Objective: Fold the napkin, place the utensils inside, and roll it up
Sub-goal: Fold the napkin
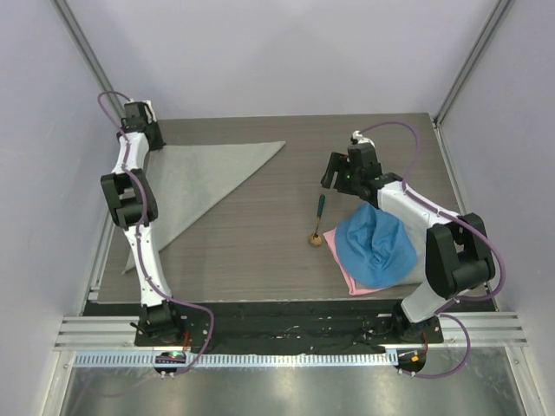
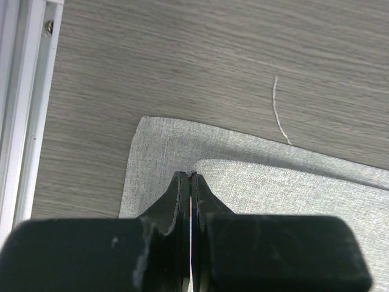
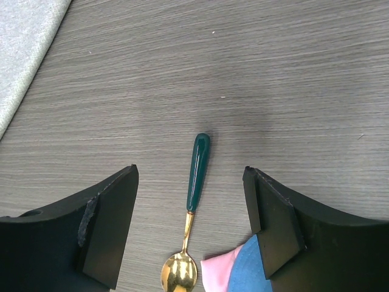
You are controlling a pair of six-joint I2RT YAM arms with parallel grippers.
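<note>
Napkin [image 1: 195, 178] folded triangle | L hand [image 2: 192, 176] pinching corner | R hand [image 3: 189, 176] spread over spoon [image 3: 198, 164]

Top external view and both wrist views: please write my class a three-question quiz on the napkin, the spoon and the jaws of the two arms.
1. True or false: the napkin lies folded into a triangle.
2. Whose jaws stand open? A, the left gripper; B, the right gripper; C, both.
3. Fill the gap: the gold bowl of the spoon lies beside the edge of the ____ cloth.

Key
1. True.
2. B. It is open on either side of the spoon's green handle, and the left one is shut.
3. Pink: the pink cloth.
</note>
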